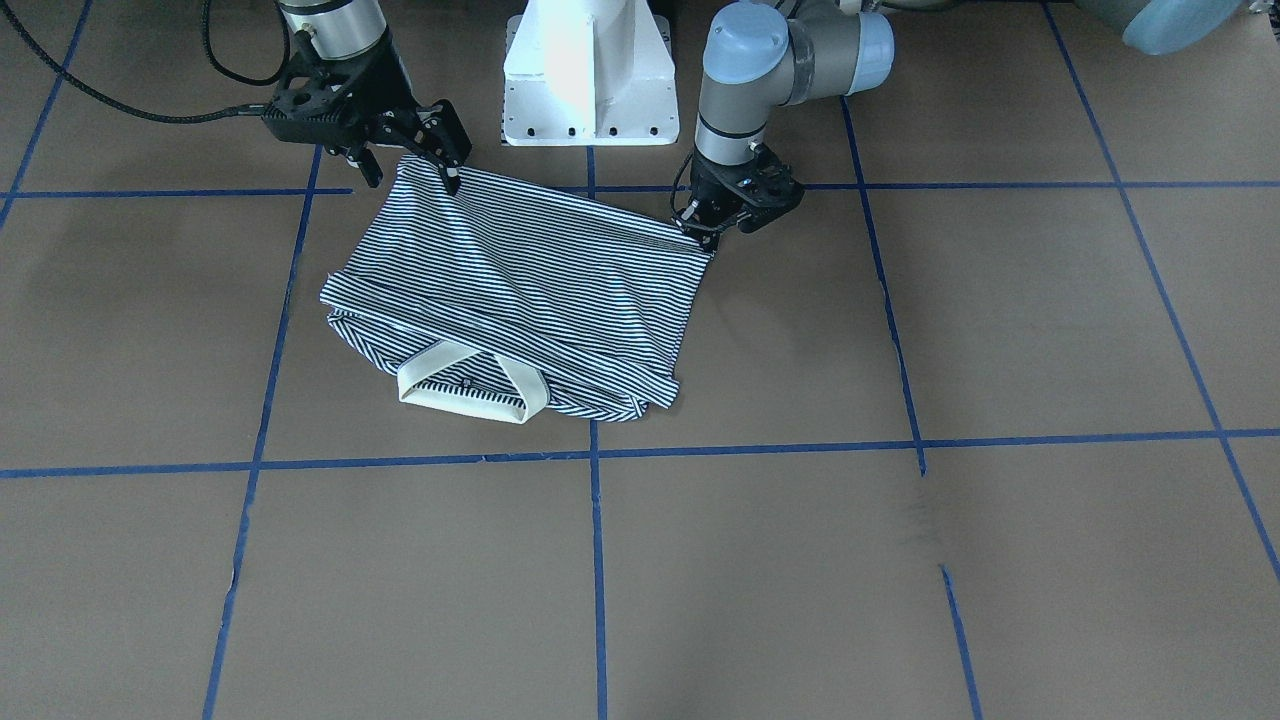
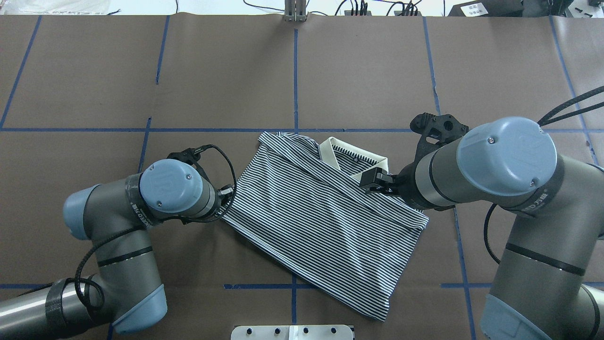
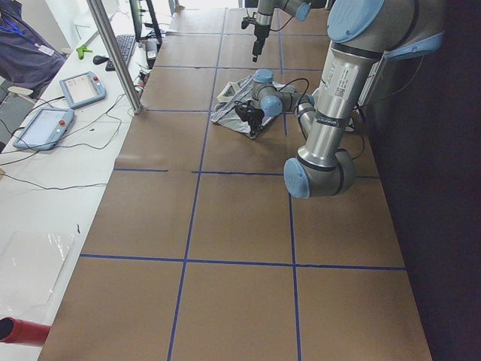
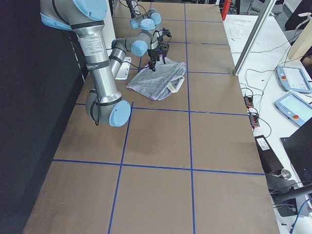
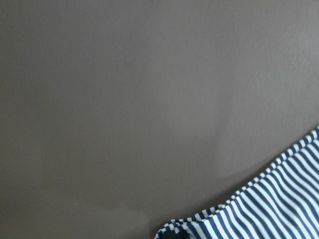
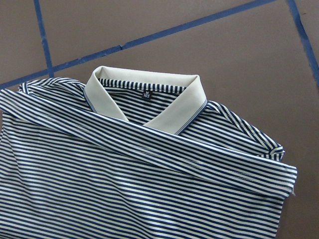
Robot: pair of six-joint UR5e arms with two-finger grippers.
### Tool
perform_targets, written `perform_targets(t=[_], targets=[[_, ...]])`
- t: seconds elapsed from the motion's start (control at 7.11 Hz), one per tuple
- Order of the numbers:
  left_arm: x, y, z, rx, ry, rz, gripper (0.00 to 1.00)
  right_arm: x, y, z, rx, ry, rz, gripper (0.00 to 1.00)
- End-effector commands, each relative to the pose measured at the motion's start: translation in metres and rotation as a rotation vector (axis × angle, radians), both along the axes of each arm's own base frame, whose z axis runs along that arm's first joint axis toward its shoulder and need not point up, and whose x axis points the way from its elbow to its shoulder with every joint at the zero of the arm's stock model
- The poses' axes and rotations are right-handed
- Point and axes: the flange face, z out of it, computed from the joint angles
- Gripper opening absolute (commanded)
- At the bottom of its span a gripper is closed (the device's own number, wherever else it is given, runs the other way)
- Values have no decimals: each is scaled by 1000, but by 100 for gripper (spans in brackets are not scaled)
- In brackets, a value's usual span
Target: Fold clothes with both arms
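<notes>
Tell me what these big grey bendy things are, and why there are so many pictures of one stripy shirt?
They are two robot arms, the left arm and the right arm, set to fold clothes. Six cameras look at once: one faces the robot, one peers over its shoulders, two watch from the sides, and one rides on each wrist. On the brown table with blue tape lines lies a striped polo shirt, folded over, cream collar showing. The right arm's fingers are spread open, holding nothing. The left arm's fingers are down at a shirt corner; I cannot tell if they pinch it.
</notes>
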Motion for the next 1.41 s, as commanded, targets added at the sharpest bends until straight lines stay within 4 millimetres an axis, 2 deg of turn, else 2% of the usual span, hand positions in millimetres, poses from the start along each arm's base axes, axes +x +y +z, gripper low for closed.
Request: perform_targets(t=[0.0, 0.28, 0.42, 0.56, 0.7, 0.84, 0.98, 1.13, 1.27], targets=[[-14, -77, -6, 82, -52, -54, 0, 0, 0, -1, 0, -1, 1, 100], [-3, -148, -14, 116, -66, -90, 0, 0, 0, 2, -1, 4, 4, 100], [0, -175, -7, 128, -59, -116, 0, 1, -1, 2, -1, 4, 7, 100], [2, -198, -10, 164, -64, -106, 0, 1, -1, 1, 0, 3, 7, 100], [13, -222, -16, 181, -56, -114, 0, 2, -1, 0, 1, 1, 11, 100], [12, -243, -25, 215, -31, -128, 0, 2, -1, -1, 0, -1, 15, 100], [15, -260, -25, 265, -21, -111, 0, 2, -1, -1, 0, -2, 16, 100], [12, -269, -20, 302, 9, -118, 0, 3, 0, -3, 0, -5, 16, 100], [18, -276, -16, 342, 28, -106, 0, 3, 0, -3, 0, -5, 16, 100]])
